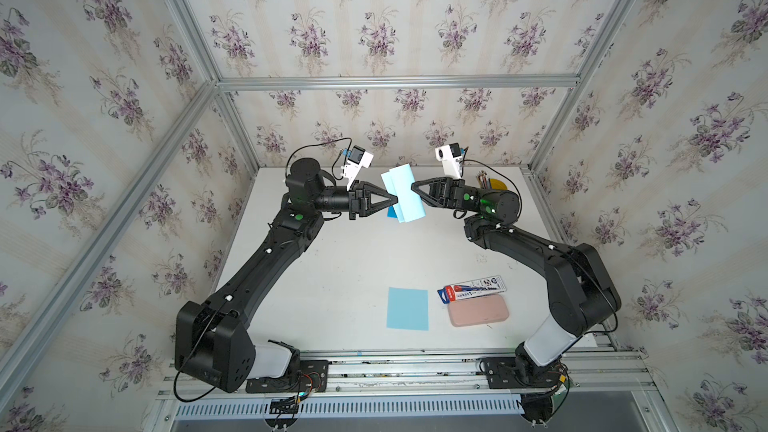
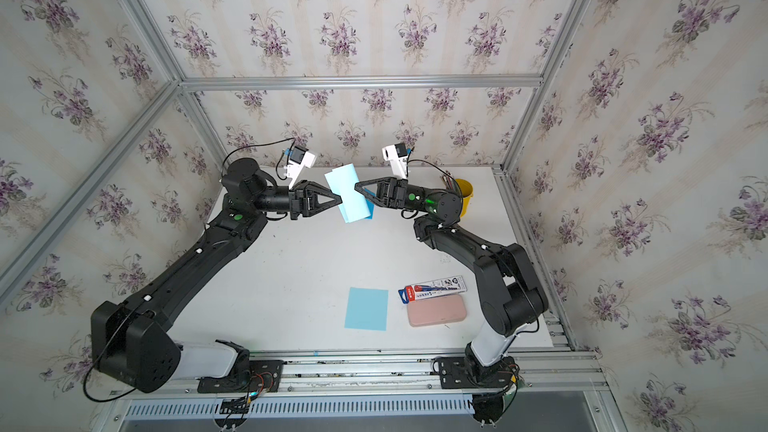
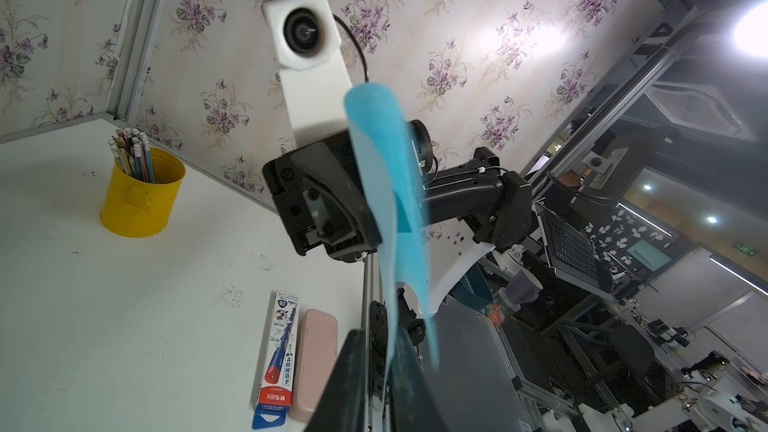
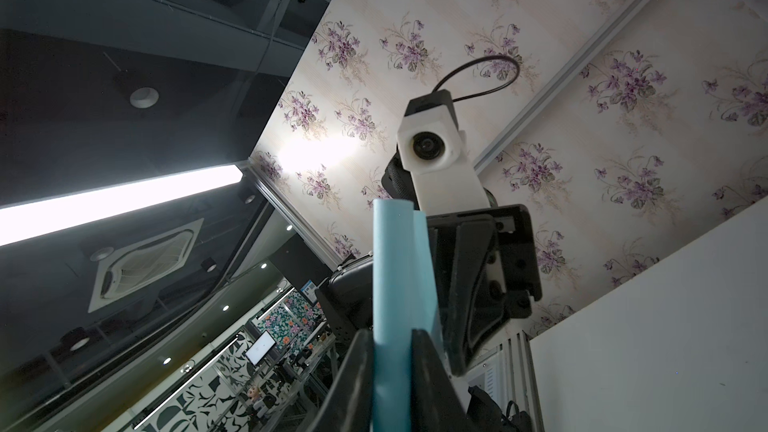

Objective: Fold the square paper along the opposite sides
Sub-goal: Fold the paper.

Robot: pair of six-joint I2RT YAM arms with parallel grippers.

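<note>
White counter (image 1: 332, 284), five things lying on it

A flat blue paper (image 1: 407, 309) lies near the front edge. Just beside it, toward the right arm's base, is a pink case (image 1: 478, 310), with a pen pack (image 1: 471, 288) lying along the case's far side, close against it. Well apart, a yellow cup (image 3: 141, 197) of pencils (image 3: 133, 153) stands upright in the far corner on that same side.

Soft, even light fills both top views; shadows on the table (image 1: 353, 268) near the paper (image 1: 405, 197) are faint, and the picture edges bow. In the wrist views the paper is blurred, with wallpaper (image 3: 519, 39) glare and a blown-out strip light (image 4: 120, 201) behind it.
</note>
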